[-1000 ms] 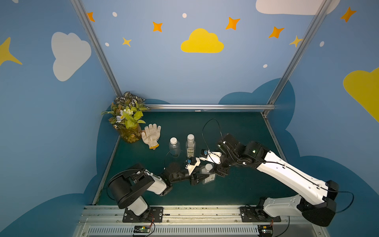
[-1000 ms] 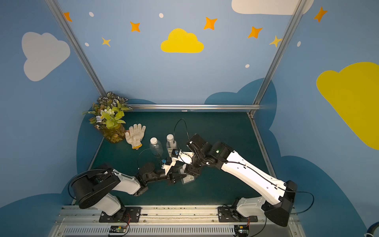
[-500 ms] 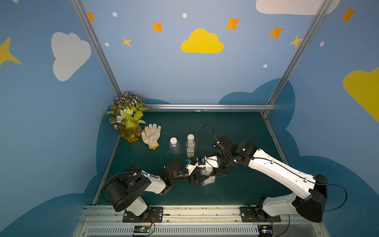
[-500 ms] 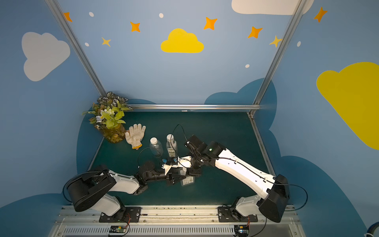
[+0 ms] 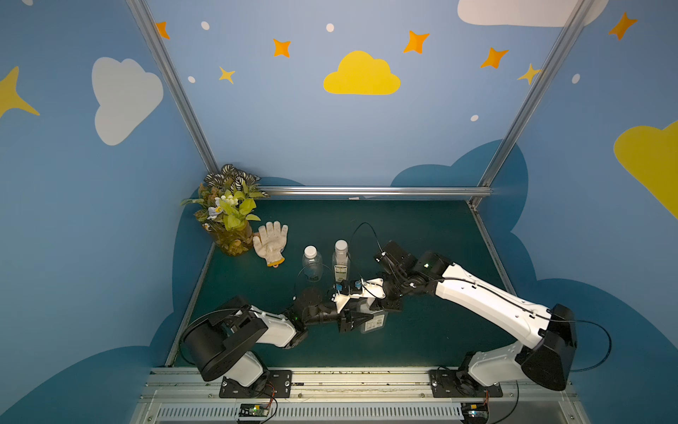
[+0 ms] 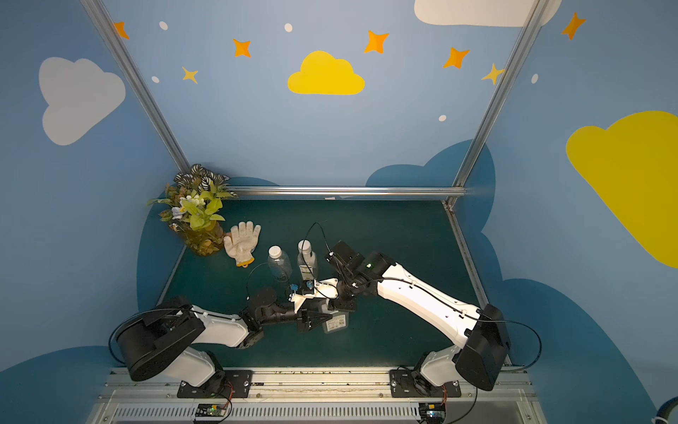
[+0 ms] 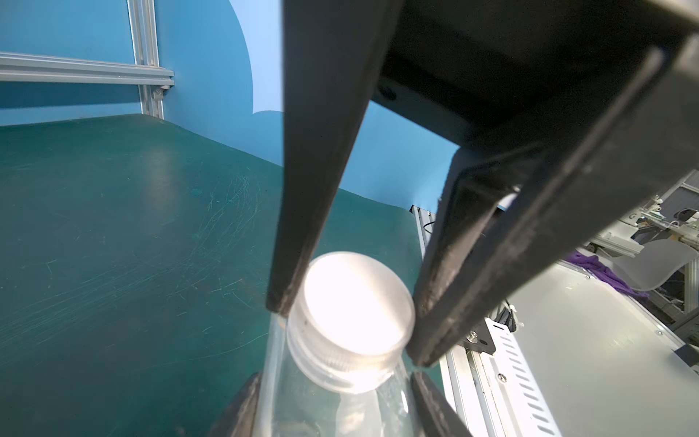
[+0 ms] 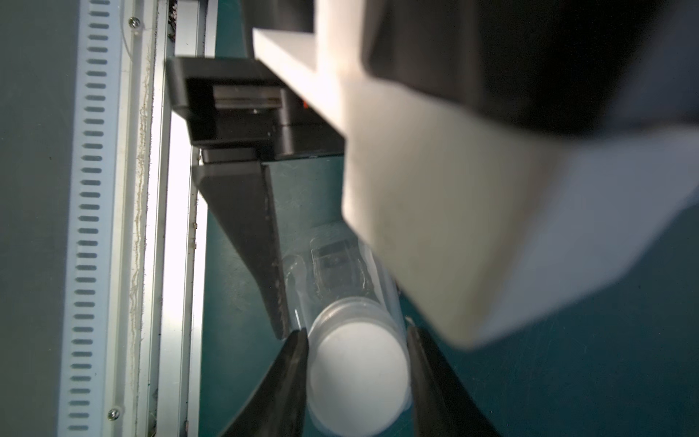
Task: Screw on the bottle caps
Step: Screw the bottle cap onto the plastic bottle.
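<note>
My left gripper [image 5: 355, 318] is shut on the wider flat-sided labelled bottle [image 5: 373, 323], which stands near the table's front. In the left wrist view the gripper [image 7: 336, 376] has a finger on each side of the clear body [image 7: 333, 412]. A white bottle cap [image 7: 355, 306] sits on that bottle's neck. My right gripper [image 8: 355, 332] comes down from above, and its fingers [image 7: 302, 227] press both sides of the cap [image 8: 359, 378]. Both top views hide this cap under the right gripper [image 5: 374, 299]. Behind stand a round plain bottle [image 5: 312, 263] and a slim labelled bottle [image 5: 341, 258], both capped.
A potted plant [image 5: 229, 214] stands in the back left corner, with a white work glove [image 5: 271, 242] beside it. A metal rail [image 8: 177, 227] runs along the table's front edge, close to the held bottle. Both arms meet over the table's front middle.
My right arm has moved left and down over the held bottle, and its jaws have closed in on the cap. The left gripper and the bottle have stayed put.
</note>
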### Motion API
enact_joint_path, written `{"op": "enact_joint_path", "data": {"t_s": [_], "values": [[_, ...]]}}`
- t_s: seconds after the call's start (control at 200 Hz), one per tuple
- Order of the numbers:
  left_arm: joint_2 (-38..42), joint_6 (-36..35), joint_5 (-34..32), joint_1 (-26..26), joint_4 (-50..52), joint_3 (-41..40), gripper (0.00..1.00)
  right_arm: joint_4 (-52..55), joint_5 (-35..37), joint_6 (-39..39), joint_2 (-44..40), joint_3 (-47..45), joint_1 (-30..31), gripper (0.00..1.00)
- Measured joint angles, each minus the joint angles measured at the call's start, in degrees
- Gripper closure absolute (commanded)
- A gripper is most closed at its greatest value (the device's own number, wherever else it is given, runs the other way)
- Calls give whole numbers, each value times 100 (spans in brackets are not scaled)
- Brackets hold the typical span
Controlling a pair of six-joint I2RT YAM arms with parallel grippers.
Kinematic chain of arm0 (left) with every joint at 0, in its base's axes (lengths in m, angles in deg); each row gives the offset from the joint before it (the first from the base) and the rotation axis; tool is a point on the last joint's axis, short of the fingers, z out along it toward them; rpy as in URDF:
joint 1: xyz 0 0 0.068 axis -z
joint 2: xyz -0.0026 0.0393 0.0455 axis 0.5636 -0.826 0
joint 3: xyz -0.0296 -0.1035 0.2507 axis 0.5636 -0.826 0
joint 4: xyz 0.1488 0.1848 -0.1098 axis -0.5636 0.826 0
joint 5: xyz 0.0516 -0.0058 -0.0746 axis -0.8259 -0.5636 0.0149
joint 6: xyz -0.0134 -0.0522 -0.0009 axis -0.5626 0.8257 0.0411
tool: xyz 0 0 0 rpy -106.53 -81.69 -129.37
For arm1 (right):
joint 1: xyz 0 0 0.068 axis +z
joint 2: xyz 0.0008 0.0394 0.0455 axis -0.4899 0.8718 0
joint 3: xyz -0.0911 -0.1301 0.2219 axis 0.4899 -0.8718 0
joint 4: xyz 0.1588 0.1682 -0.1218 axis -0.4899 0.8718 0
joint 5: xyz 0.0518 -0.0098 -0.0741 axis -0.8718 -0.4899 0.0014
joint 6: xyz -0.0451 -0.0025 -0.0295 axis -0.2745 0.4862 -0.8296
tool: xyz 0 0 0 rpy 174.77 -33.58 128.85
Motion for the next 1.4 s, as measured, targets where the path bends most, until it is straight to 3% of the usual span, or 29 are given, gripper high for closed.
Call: {"op": "enact_joint_path", "data": {"t_s": [0.18, 0.35, 0.606, 0.926, 1.081, 1.182, 1.397], "values": [[33, 9, -48, 0, 28, -13, 97, -13, 66, 310, 2, 0, 22, 73], [136, 46, -181, 2, 48, -96, 97, -129, 310, 946, 0, 0, 136, 86], [579, -11, -597, 44, 426, -229, 97, -334, 1058, 2796, 7, -7, 481, 96], [1392, -389, -1023, 116, 1425, -267, 97, -461, 2476, 5060, 9, -11, 1255, 99], [1650, -498, -1248, 125, 1639, -299, 97, -398, 2800, 6006, 125, 136, 1392, 92], [1694, -535, -1360, 125, 1733, -299, 97, -354, 2861, 6467, 267, 254, 1394, 82], [1744, -586, -1392, 125, 1731, -299, 97, -57, 2756, 6649, 433, 603, 1331, 49]]}}
